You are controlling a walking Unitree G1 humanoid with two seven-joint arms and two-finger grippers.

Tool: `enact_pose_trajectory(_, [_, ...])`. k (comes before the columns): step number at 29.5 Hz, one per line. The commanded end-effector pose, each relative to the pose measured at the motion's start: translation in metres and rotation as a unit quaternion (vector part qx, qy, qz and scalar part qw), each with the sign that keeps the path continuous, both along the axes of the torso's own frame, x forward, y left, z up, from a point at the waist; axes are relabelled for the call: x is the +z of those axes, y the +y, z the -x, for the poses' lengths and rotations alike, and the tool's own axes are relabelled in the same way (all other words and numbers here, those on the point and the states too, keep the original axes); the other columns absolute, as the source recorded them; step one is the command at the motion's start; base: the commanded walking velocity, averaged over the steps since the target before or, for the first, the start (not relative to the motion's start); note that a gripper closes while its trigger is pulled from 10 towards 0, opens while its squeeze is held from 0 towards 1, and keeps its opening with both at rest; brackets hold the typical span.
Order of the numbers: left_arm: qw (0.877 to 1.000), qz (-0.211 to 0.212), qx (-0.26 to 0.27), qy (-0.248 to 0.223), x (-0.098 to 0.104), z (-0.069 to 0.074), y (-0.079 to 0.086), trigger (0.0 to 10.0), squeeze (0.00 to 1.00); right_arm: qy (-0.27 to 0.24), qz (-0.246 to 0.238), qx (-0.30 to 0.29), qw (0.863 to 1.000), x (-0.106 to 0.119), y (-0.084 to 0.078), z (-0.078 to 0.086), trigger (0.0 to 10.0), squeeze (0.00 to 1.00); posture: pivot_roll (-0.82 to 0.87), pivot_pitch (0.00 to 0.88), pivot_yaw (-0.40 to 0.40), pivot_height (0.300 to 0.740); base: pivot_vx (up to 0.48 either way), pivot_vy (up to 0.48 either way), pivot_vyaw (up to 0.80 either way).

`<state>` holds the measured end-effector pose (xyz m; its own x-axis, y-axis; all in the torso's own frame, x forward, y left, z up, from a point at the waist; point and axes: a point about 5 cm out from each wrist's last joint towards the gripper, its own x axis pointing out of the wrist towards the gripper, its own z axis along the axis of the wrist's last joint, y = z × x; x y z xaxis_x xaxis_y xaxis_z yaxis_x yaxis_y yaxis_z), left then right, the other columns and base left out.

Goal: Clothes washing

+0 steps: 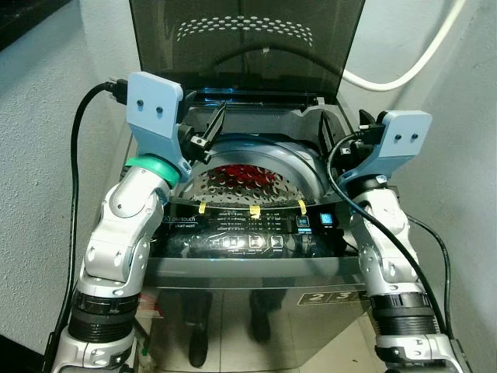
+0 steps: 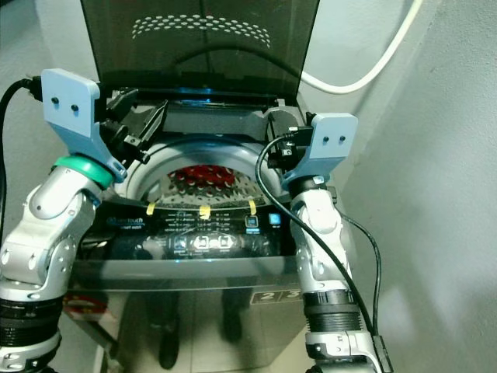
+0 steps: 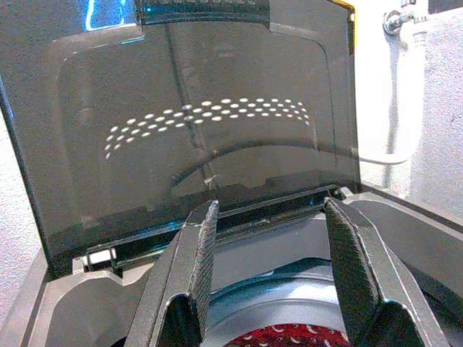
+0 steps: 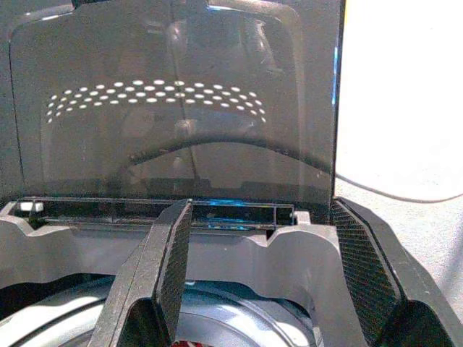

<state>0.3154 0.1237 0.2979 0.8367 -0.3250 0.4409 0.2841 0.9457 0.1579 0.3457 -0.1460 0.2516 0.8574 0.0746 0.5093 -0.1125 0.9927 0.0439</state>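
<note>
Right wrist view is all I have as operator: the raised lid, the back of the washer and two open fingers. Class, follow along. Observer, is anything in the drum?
Observer: Yes, a red cloth lies at the bottom of the drum.
Operator: Where is the other arm?
Observer: The left gripper is open above the drum's left rim, level with the right gripper.
Operator: Anything on the front panel?
Observer: Three yellow tape strips sit along the control panel, with a lit blue button to their right.
</note>
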Motion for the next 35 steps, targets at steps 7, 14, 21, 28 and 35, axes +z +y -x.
enact_pose_trajectory(7, [1.0, -0.004, 0.0, 0.003, 0.0, 0.0, 0.001, 10.0, 0.0, -0.001, -0.006, -0.003, 1.0, -0.001, -0.001, -0.001, 10.0, 0.0, 0.1, 0.007, 0.023, 0.74, 0.0, 0.0, 0.0])
enact_pose_trajectory(14, [1.0, 0.002, 0.01, 0.015, -0.005, 0.001, 0.007, 10.0, 0.0, -0.004, -0.006, -0.003, 1.0, 0.001, -0.001, 0.0, 10.0, 0.0, 0.1, 0.01, 0.023, 0.74, 0.0, 0.0, 0.0])
enact_pose_trajectory(21, [0.998, 0.005, 0.052, 0.042, -0.016, -0.002, 0.034, 10.0, 0.0, 0.001, -0.005, 0.003, 1.0, -0.001, 0.001, 0.0, 10.0, 0.0, 0.1, 0.013, 0.015, 0.74, 0.0, 0.0, 0.0])
enact_pose_trajectory(28, [0.996, 0.002, 0.064, 0.06, -0.031, 0.0, 0.039, 10.0, 0.0, 0.021, -0.001, 0.015, 1.0, -0.013, 0.008, -0.001, 10.0, 0.0, 0.11, 0.013, -0.003, 0.74, 0.0, 0.0, 0.0])
enact_pose_trajectory(35, [0.993, -0.015, 0.076, 0.086, -0.055, 0.005, 0.042, 10.0, 0.0, 0.066, 0.019, 0.014, 0.998, -0.043, 0.01, 0.001, 10.0, 0.0, 0.11, 0.015, -0.02, 0.74, 0.0, 0.0, 0.0])
